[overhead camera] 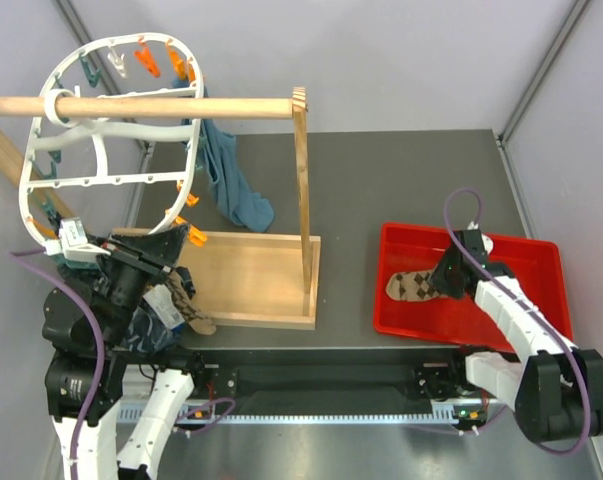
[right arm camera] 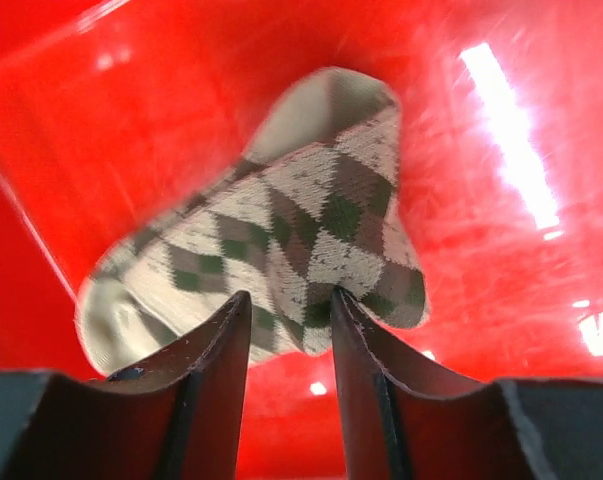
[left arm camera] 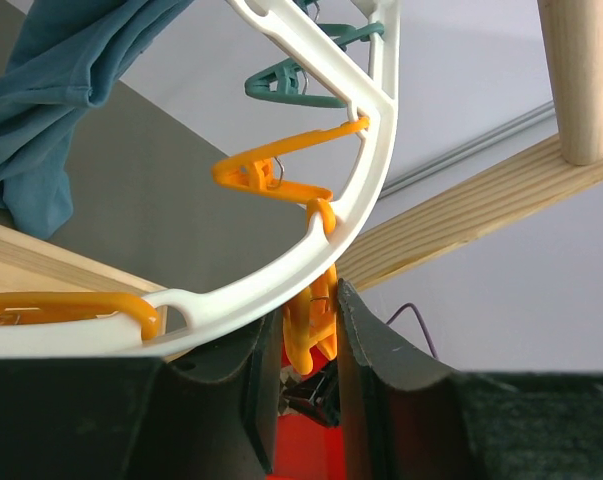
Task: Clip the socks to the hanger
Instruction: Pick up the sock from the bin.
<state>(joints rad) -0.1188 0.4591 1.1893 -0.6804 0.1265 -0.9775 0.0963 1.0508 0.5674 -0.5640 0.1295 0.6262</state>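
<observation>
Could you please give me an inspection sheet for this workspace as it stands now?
Surface: grey table carrying a wooden stand.
Job's things: white hanger on the stand's rod; argyle sock lying in the red tray; second sock by the hanger's lower rim, whether clipped is unclear.
Also the job's: teal sock hanging from the hanger.
Grippers: left gripper closed on an orange peg; right gripper astride the argyle sock, grip unclear.
Cables: purple cable loops above the right arm.
Surroundings: pale wall panels; nothing else seen.
</observation>
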